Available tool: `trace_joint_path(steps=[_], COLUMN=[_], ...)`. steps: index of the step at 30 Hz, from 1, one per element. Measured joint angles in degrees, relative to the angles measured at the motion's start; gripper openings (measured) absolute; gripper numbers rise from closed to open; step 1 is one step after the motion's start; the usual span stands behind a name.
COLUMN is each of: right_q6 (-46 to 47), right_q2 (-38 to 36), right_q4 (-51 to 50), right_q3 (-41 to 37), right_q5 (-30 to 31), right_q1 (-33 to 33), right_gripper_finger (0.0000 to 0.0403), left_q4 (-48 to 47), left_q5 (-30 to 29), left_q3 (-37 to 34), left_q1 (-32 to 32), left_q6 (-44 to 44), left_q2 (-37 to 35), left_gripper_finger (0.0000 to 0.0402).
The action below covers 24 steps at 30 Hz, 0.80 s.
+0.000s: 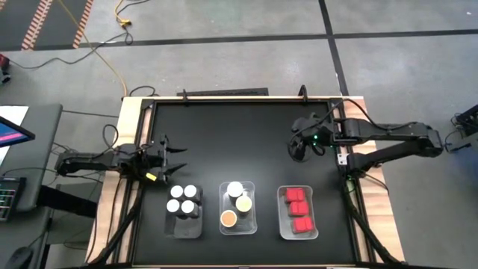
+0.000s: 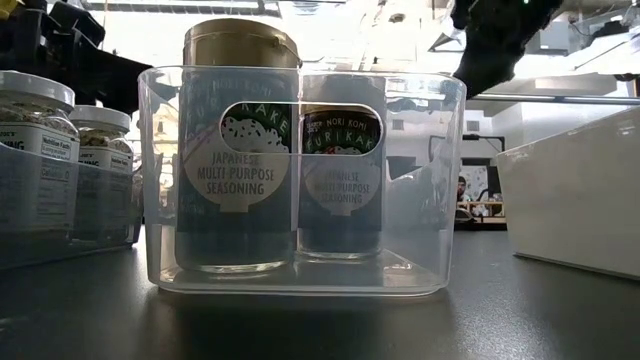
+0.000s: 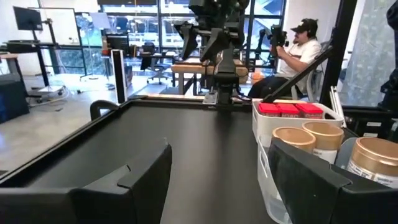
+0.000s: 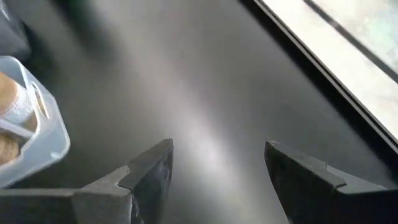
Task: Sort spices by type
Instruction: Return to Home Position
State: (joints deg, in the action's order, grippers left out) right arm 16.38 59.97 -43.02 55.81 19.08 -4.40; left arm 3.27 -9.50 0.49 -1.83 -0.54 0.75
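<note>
Three clear trays stand in a row near the table's near edge. The left tray (image 1: 184,213) holds white-capped jars (image 1: 183,198). The middle tray (image 1: 238,208) holds three jars with cream and tan lids (image 1: 236,203), whose labels show in the low view (image 2: 236,165). The right tray (image 1: 298,213) holds three red square-capped jars (image 1: 298,208). My left gripper (image 1: 173,159) is open, above the table at its left side, just beyond the left tray. My right gripper (image 1: 299,146) is open, raised over the table's right far part; both hold nothing.
A raised rim (image 1: 239,99) runs round the black table. Bare black surface (image 1: 231,142) lies between the two grippers and beyond the trays. Beyond the table, in the left wrist view, a person (image 3: 297,46) sits among desks and screens.
</note>
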Motion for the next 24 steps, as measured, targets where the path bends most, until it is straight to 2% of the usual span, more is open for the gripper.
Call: trace_joint_path(steps=[6,12,15,20,24], right_q6=[-1.5,-4.7,-1.4,0.8,2.0], right_q2=[-4.8,-10.3,-12.8,-16.1,-19.4], right_q4=[11.8,26.7,29.8,30.6,34.2], right_q3=[-9.4,-20.9,-25.0,-30.3,-35.5], right_q5=[-0.4,-5.0,-5.7,-5.7,-3.6], right_q1=[0.0,0.0,0.3,4.4,7.2], right_gripper_finger=[0.0283,0.0283,0.0283,0.0283,0.0283], left_q4=[0.0,0.0,0.0,0.0,0.0], left_q5=[0.0,-0.1,-0.1,-0.1,-0.2], left_q3=[0.0,-0.1,-0.1,-0.1,-0.1], left_q1=[0.0,0.0,0.0,0.0,0.0], left_q6=[0.4,0.1,0.1,0.1,0.1], left_q2=[0.0,0.0,0.0,0.0,0.0], left_gripper_finger=[0.0256,0.0256,0.0256,0.0256,0.0256])
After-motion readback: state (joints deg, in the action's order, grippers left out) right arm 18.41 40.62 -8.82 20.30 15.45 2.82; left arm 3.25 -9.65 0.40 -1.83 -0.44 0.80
